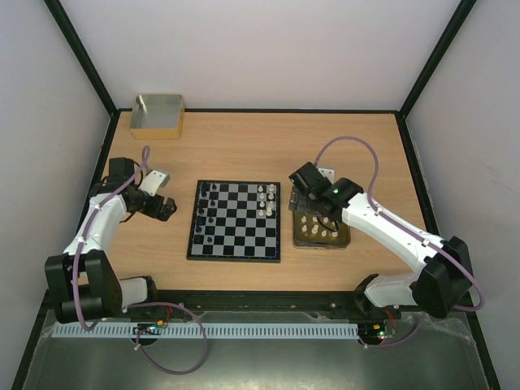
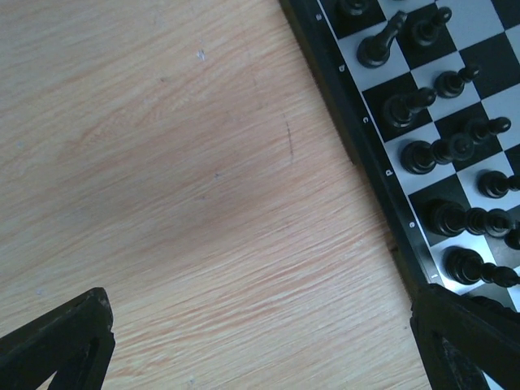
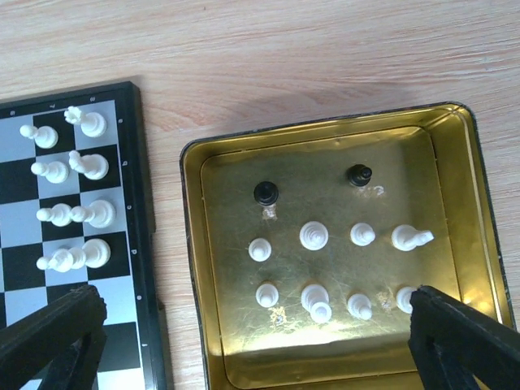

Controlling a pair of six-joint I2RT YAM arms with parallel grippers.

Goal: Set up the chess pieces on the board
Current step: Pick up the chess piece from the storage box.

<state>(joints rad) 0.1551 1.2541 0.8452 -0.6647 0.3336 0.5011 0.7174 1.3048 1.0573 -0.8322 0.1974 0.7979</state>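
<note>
The board [image 1: 240, 231] lies flat at the table's middle. Black chess pieces [image 1: 207, 215] stand along its left columns and cream-white ones [image 1: 266, 199] along the upper right. My left gripper [image 1: 166, 209] hovers open over bare wood just left of the board's edge [image 2: 382, 154], with nothing between its fingers [image 2: 61, 345]; black pieces [image 2: 422, 101] show beside it. My right gripper [image 3: 256, 349] hangs open above the gold tin [image 3: 192, 268], which holds several white pieces [image 3: 314, 236] and two black pawns [image 3: 266, 192]. White pieces [image 3: 81, 211] stand on the board's near columns.
A tan tin [image 1: 158, 115] sits at the back left corner. The gold tin [image 1: 345, 241] lies just off the board's right side. Black frame posts and pale walls bound the table.
</note>
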